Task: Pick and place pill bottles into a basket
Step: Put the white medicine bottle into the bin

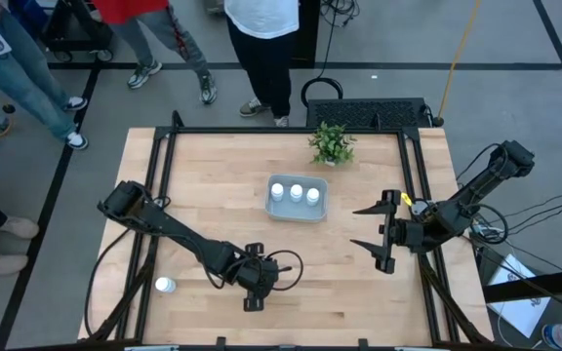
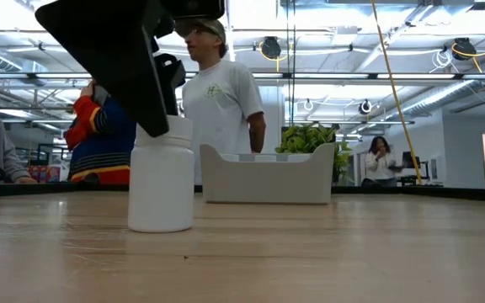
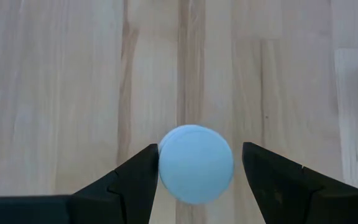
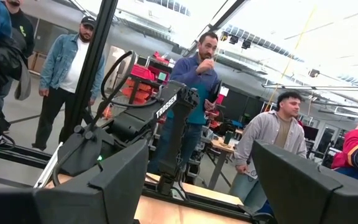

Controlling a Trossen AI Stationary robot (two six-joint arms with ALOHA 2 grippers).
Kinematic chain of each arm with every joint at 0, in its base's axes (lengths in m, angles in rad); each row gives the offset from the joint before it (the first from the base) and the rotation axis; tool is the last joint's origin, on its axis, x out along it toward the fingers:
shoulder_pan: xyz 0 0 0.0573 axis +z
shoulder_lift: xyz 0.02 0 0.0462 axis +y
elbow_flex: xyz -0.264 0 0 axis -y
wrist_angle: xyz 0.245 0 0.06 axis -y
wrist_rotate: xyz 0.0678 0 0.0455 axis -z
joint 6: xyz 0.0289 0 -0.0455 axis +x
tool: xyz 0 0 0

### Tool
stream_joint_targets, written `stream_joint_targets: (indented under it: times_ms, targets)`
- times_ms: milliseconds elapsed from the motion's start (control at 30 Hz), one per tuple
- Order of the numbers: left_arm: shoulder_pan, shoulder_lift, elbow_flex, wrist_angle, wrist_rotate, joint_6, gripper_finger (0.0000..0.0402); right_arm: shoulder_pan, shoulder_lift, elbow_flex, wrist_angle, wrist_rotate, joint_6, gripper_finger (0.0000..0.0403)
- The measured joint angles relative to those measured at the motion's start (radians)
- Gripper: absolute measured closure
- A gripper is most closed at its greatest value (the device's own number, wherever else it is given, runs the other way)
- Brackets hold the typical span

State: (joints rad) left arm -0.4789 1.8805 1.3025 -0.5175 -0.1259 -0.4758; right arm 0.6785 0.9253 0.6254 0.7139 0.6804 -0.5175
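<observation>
pill bottles [image 1: 295, 193] sit three in a row inside the basket [image 1: 297, 214], which lies near the middle of the wooden table [image 1: 213, 185] just in front of the small potted plant [image 1: 332, 143]; that leaves two outside it. one of those, the standing bottle [image 2: 161, 187], is upright on the wood toward the near edge, and the left gripper [image 1: 253, 290] is down over it, its dark fingers [image 3: 135, 180] set on either side of the round cap [image 3: 196, 163]. one finger looks to be touching the cap while the other stands a little apart, so the jaws appear part-closed around it rather than firmly clamped, placed that way, i judge, to pinch the cap and carry the bottle to the basket. the last bottle [image 1: 165, 285] rests near the table's left front corner, well apart from the rest. the right gripper [image 1: 379, 234] waits spread wide and empty above the right side of the table. each bottle is a small plain white cylinder with a smooth round cap, unlabelled as far as shows.
</observation>
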Motion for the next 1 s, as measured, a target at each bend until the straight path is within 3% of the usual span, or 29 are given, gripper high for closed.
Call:
stream_joint_targets:
  times_ms: [167, 367, 633, 1000]
  targets:
    - [0.003, 0.000, 0.000, 0.011, -0.001, 0.021, 0.0174, 0.000, 0.000, 0.000, 0.000, 0.000, 0.000, 0.0120]
    - [0.003, 0.000, 0.000, 0.018, 0.003, 0.028, 0.0235, 0.000, 0.000, 0.000, 0.000, 0.000, 0.000, 0.0120]
    - [0.003, 0.000, 0.000, 0.021, -0.004, 0.050, 0.0236, 0.000, 0.000, 0.000, 0.000, 0.000, 0.000, 0.0120]
    - [-0.003, -0.034, 0.001, 0.040, -0.134, 0.168, 0.0235, 0.000, 0.000, 0.000, 0.000, 0.000, 0.000, 0.0120]
